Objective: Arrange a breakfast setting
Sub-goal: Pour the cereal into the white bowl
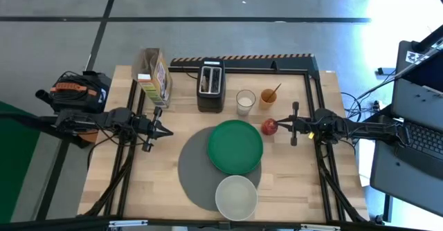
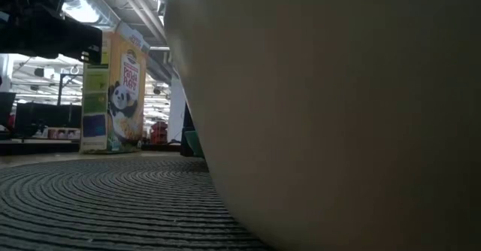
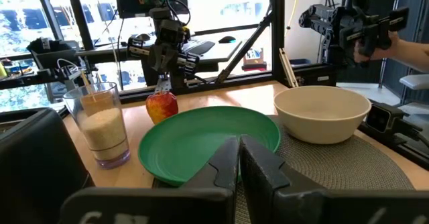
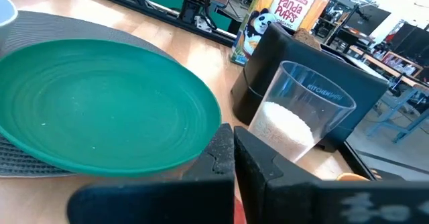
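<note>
A green plate (image 1: pixel 235 146) lies on the round grey mat (image 1: pixel 197 172). A pale bowl (image 1: pixel 236 196) sits on the mat's near edge. A red apple (image 1: pixel 268 126) rests on the table by the plate's right rim. My right gripper (image 1: pixel 278 125) is shut, its tips at the apple's top right. My left gripper (image 1: pixel 160 129) is shut and empty over bare table left of the mat. Brown toast (image 1: pixel 210 81) stands in the black toaster (image 1: pixel 210 87). A thin handle (image 1: pixel 275 89) sticks out of the orange cup (image 1: pixel 267 98). My right gripper slants down from the table's right side onto the apple's top (image 3: pixel 163 96), fingers shut. The fingers themselves hide the meeting place, so I cannot tell whether they touch it. The apple (image 3: pixel 161 106) sits on the table.
A glass of white grains (image 1: pixel 245 102) stands beside the toaster. A cereal box (image 1: pixel 154 77) stands at the far left. A black frame (image 1: pixel 304 65) runs along the table's far and right edges. A person's hand (image 3: pixel 405 44) shows beyond the table.
</note>
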Action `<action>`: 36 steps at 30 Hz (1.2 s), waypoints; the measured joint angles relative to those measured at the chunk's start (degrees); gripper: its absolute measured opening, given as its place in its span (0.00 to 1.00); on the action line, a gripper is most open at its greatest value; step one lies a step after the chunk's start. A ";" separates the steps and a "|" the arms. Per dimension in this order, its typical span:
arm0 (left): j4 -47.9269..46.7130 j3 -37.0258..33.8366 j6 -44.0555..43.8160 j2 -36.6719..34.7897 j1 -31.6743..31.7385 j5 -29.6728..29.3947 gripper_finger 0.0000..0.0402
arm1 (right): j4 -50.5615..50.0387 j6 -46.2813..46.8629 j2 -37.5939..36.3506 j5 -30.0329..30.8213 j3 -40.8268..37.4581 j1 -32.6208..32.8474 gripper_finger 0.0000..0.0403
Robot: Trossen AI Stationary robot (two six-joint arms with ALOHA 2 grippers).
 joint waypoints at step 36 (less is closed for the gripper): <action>46.90 0.01 -18.00 -0.01 -0.01 -10.89 0.02 | 38.76 10.11 -0.02 5.09 0.00 0.00 0.00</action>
